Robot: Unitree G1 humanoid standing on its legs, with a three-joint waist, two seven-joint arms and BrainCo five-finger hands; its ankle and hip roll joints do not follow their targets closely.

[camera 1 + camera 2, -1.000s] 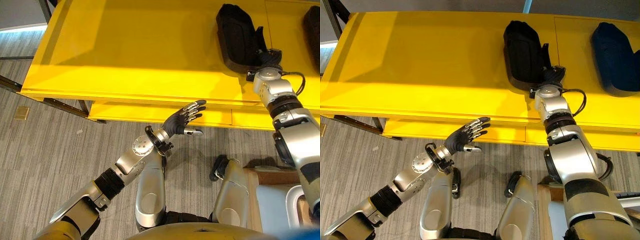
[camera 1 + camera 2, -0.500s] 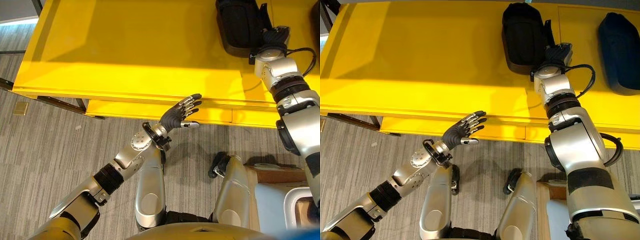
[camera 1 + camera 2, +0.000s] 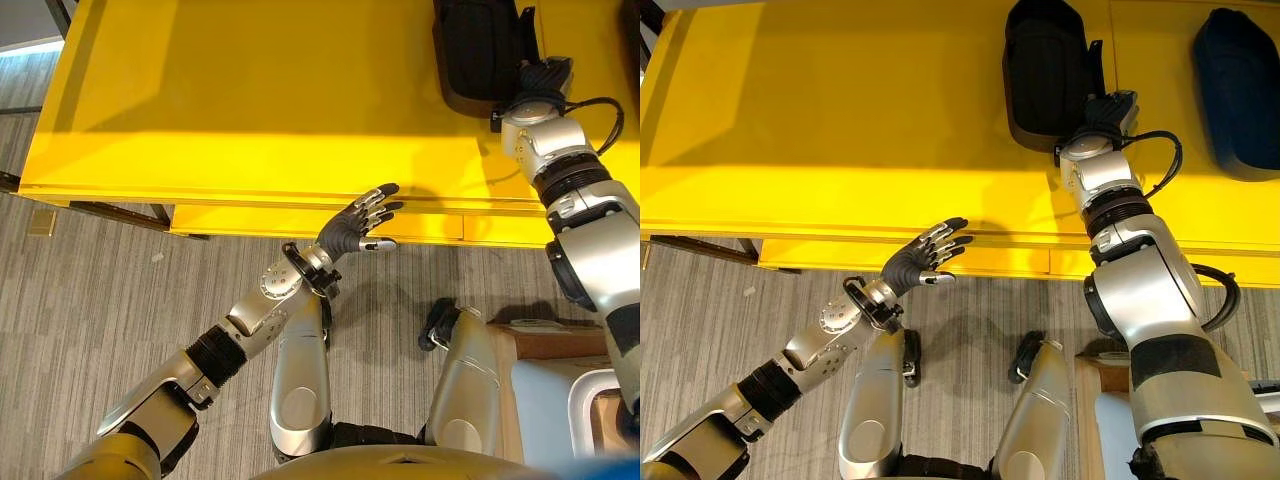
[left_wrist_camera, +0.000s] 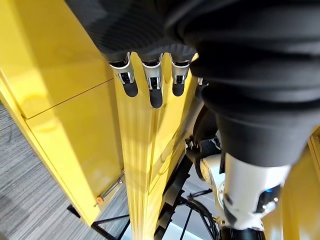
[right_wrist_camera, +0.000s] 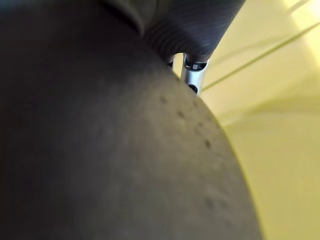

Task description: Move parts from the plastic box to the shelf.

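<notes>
Nearest me, below the front edge of the yellow shelf [image 3: 250,110], my left hand [image 3: 352,228] hangs in the air over the grey floor [image 3: 90,290]. Its fingers [image 4: 150,80] are straight and spread, thumb apart, and it holds nothing; the fingertips come close to the shelf's front edge, with no contact that I can see.

On the shelf's top, toward its right side, lies a black part [image 3: 1042,70], long and rounded. My right hand [image 3: 1105,110] rests against the near right side of that part, dark cover uppermost. From the wrist camera the dark part [image 5: 100,150] blocks most of the hand, with just a bit of silver finger showing past it against the yellow top. I cannot tell whether those fingers are curled on the part or straight.

Further right on the same shelf, well apart from the first, lies a second dark part [image 3: 1238,90], blue-black, of the same long rounded shape.

Beside my right side, below the shelf, the corner of a pale box [image 3: 600,400] shows.
</notes>
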